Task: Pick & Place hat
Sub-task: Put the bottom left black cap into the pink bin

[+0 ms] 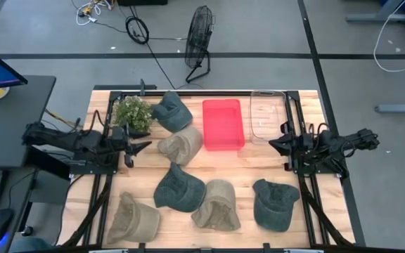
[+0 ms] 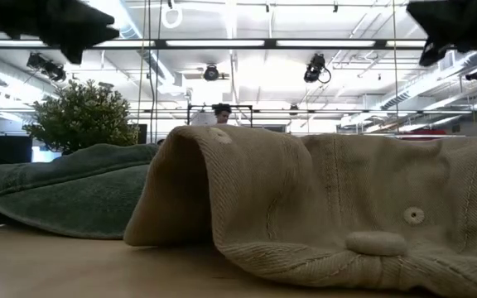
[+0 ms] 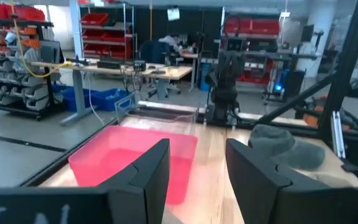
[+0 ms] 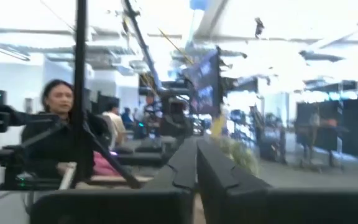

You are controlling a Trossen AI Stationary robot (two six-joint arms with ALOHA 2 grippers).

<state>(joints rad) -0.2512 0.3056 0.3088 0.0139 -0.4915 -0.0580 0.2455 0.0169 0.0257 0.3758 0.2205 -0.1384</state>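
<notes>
Several caps lie crown-up on the wooden table: dark green ones (image 1: 172,110) (image 1: 179,188) (image 1: 275,204) and tan ones (image 1: 181,144) (image 1: 216,205) (image 1: 133,219). The low view shows a tan cap (image 2: 330,199) close up, with a green cap (image 2: 73,190) behind it. My left gripper (image 1: 140,150) (image 3: 197,168) hovers open at the table's left side, just left of the tan cap in the middle, pointing toward the red bin (image 3: 129,158). My right gripper (image 1: 273,143) (image 4: 196,163) is shut and hovers at the right side, near the clear bin (image 1: 266,116).
The red bin (image 1: 223,124) and the clear bin stand side by side at the far middle of the table. A small potted plant (image 1: 132,111) (image 2: 81,116) stands at the far left. People show in the room beyond the table (image 4: 55,124).
</notes>
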